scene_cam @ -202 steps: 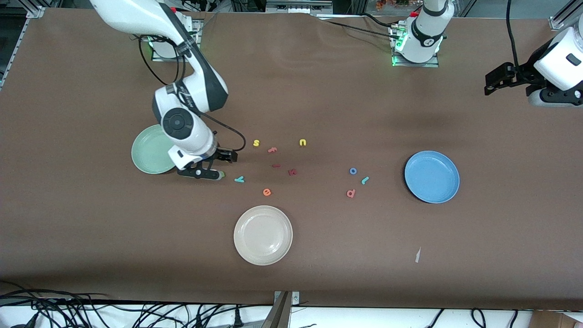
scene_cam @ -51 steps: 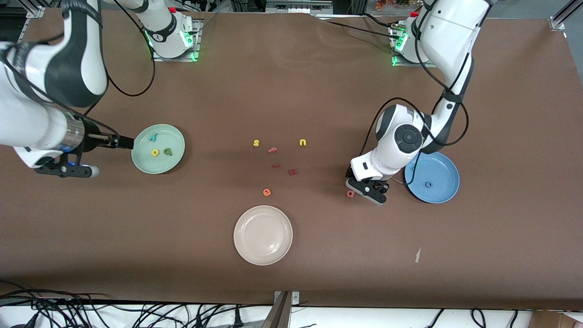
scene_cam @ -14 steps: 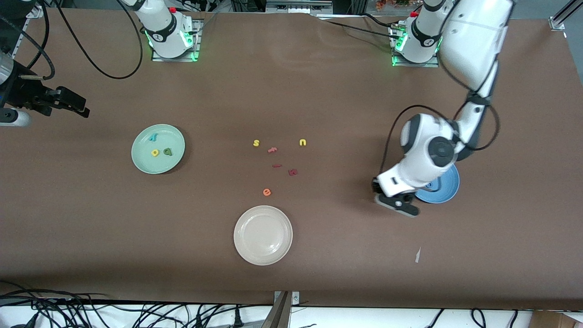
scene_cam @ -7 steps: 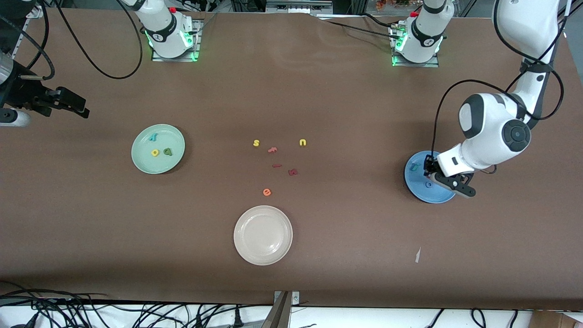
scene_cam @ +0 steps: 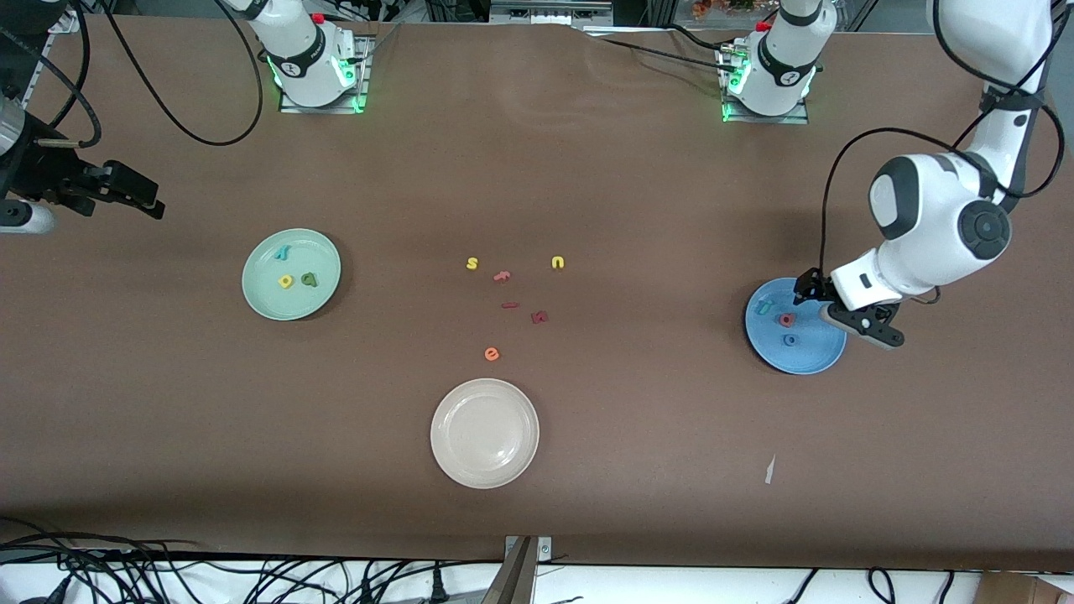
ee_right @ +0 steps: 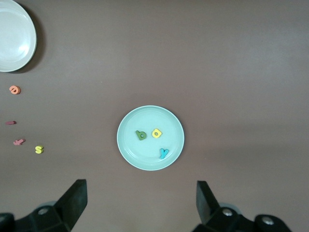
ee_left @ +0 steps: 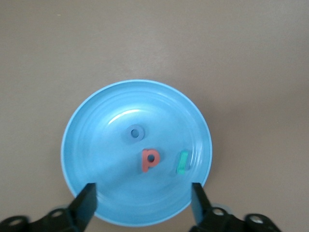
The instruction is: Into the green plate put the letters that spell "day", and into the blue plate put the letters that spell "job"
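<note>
The green plate (scene_cam: 262, 295) holds the letters of "day": a teal "y" (scene_cam: 283, 251), a yellow letter (scene_cam: 286, 281) and a green letter (scene_cam: 310, 278). In the right wrist view the green plate (ee_right: 140, 153) shows them too. The blue plate (scene_cam: 807, 357) holds a teal "j" (scene_cam: 763, 307), a salmon-pink "b" (scene_cam: 786, 319) and a blue "o" (scene_cam: 789, 340). My left gripper (scene_cam: 844, 309) hangs open and empty over that plate's rim. In the left wrist view the blue plate (ee_left: 94, 145) lies under the gripper (ee_left: 143, 195). My right gripper (scene_cam: 134, 192) waits open at the right arm's end.
A cream-white plate (scene_cam: 484, 433) sits nearer the front camera at mid-table. Loose letters lie in the middle: yellow "s" (scene_cam: 471, 263), yellow "u" (scene_cam: 558, 262), orange "e" (scene_cam: 492, 354) and dark red letters (scene_cam: 538, 317). A small white scrap (scene_cam: 769, 470) lies near the front edge.
My left gripper has come down and moved to the blue plate. The pink "b" now lies in the blue plate. The right arm has risen and moved aside.
</note>
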You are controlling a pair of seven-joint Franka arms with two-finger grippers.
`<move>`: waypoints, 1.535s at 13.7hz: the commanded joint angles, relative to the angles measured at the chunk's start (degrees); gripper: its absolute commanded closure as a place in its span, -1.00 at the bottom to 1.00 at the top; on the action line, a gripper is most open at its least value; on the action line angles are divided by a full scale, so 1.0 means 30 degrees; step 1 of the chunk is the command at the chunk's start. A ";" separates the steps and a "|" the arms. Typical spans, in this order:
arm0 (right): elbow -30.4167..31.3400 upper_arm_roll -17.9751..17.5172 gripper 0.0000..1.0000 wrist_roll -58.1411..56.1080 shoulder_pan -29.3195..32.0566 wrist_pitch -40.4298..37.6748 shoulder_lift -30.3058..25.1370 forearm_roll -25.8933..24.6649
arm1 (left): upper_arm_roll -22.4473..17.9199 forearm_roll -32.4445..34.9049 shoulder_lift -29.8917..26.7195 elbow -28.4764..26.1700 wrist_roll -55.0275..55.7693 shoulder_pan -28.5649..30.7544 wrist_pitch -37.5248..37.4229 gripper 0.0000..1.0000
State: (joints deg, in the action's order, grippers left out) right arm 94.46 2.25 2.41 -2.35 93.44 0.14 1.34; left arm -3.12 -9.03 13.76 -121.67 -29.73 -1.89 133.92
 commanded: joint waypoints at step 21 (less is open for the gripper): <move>0.0095 -0.0107 -1.00 -0.0159 -0.0006 0.0112 0.0042 -0.0067 | 0.1742 0.3185 -0.5615 0.9790 0.9792 0.0160 -1.6661 -1.00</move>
State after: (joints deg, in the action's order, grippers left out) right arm 94.46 2.13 2.28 -2.41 93.79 0.55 1.35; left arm 2.07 -1.57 -6.46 -97.62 -2.67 -0.88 86.52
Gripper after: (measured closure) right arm 0.000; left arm 0.000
